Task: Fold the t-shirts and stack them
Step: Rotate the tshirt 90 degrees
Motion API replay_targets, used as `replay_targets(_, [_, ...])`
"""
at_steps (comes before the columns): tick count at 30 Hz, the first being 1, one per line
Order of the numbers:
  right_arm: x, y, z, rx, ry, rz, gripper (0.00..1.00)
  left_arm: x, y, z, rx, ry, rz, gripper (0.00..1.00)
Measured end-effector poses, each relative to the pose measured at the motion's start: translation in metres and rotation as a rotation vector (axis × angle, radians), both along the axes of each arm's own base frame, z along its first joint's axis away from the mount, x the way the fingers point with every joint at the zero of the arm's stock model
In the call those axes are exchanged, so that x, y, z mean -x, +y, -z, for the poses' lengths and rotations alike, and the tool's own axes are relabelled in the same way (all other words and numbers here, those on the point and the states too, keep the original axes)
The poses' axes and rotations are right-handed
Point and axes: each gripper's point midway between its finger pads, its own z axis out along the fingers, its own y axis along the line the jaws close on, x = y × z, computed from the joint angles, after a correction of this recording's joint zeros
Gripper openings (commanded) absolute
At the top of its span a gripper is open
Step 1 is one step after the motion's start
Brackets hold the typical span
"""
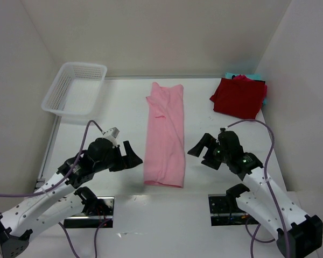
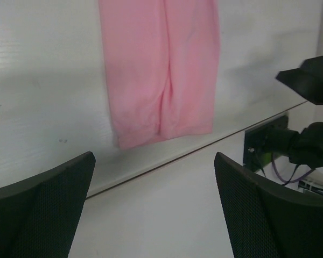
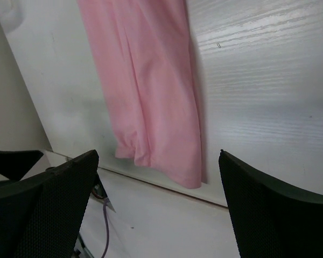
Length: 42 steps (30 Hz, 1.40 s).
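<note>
A light pink t-shirt [image 1: 165,134] lies on the table as a long narrow strip, folded lengthwise, its near end close to the front edge [image 2: 161,75] [image 3: 145,91]. A dark red folded t-shirt [image 1: 238,97] rests at the back right on a teal one [image 1: 265,99] that shows only at the edges. My left gripper [image 1: 130,156] hangs open just left of the strip's near end, nothing between its fingers [image 2: 40,209]. On the other side, the right gripper [image 1: 200,150] stands open as well, empty, beside the same end, its fingers [image 3: 274,209] wide apart.
A white mesh basket [image 1: 75,87] stands at the back left corner. White walls close in the table on three sides. The arm bases [image 1: 226,209] sit at the near edge, with purple cables looping over them.
</note>
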Motion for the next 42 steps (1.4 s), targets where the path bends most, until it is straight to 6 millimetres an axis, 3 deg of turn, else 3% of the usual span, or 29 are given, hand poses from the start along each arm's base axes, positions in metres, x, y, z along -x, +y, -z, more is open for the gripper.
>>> replay_targets(3, [-0.005,0.005,0.010,0.016,0.035,-0.022,0.93,0.000,-0.001,-0.010,0.041,-0.020,-0.015,0.98])
replay_targets(7, [-0.014,0.010,0.021,0.061,0.076,-0.053,0.93,-0.002,-0.002,-0.008,0.036,-0.010,-0.020,0.98])
replay_targets(11, [-0.036,0.013,0.000,0.076,-0.003,-0.056,0.95,-0.009,-0.006,0.004,-0.034,0.028,0.002,0.98])
replay_targets(16, [-0.073,0.022,-0.034,0.070,-0.143,-0.046,0.95,-0.024,-0.034,0.019,-0.104,0.067,0.148,0.96])
replay_targets(19, [-0.091,0.027,-0.033,0.082,-0.168,-0.038,0.92,-0.026,-0.047,0.032,-0.126,0.083,0.251,0.94])
replay_targets(22, [-0.105,0.031,-0.018,0.106,-0.146,-0.039,0.92,-0.025,-0.057,0.040,-0.131,0.089,0.331,0.93])
replay_targets(28, [-0.115,0.029,-0.006,0.142,-0.138,-0.021,0.92,-0.032,-0.086,0.039,-0.081,0.062,0.466,0.92])
replay_targets(34, [-0.122,0.025,-0.009,0.158,-0.166,0.007,0.92,-0.015,-0.114,0.066,-0.126,0.112,0.598,0.90])
replay_targets(38, [-0.125,0.022,-0.010,0.173,-0.174,0.024,0.92,-0.003,-0.120,0.083,-0.180,0.135,0.634,0.83])
replay_targets(42, [-0.128,0.020,-0.013,0.183,-0.184,0.036,0.92,-0.007,-0.117,0.087,-0.217,0.134,0.585,0.72])
